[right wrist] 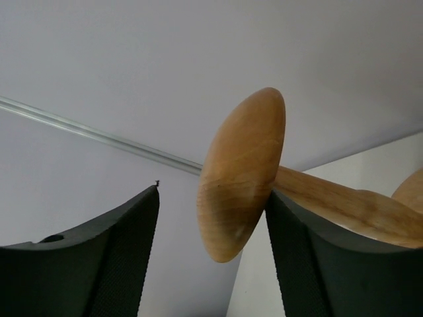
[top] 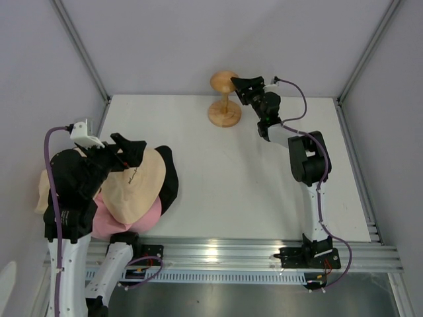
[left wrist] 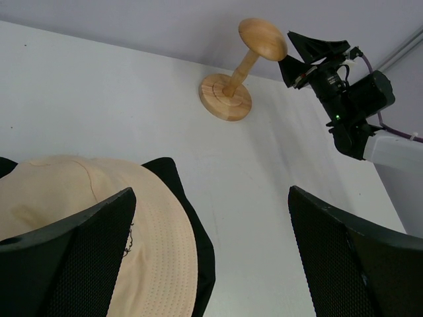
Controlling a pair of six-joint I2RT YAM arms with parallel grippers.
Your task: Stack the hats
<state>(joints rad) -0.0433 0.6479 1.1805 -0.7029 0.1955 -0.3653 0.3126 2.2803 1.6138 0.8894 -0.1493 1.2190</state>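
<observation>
The hats lie in a pile at the table's left edge. A cream-beige hat [top: 140, 183] [left wrist: 157, 239] is on top, a black hat [top: 171, 179] [left wrist: 200, 246] shows under its right side, and a pink hat [top: 108, 222] shows at the near side. My left gripper [top: 135, 150] [left wrist: 211, 264] hovers open over the cream hat's right brim, holding nothing. My right gripper [top: 236, 90] [right wrist: 211, 191] is at the far side of the table, its jaws apart around the round top of the wooden stand [top: 224, 99] [right wrist: 242, 178]. The right finger [right wrist: 324, 264] is at the top's underside, and a gap remains on the left.
The stand's base [top: 225, 113] sits near the back wall. Grey walls and metal frame posts [top: 79, 46] enclose the table [top: 264, 185]. An aluminium rail [top: 251, 254] runs along the near edge by the arm bases.
</observation>
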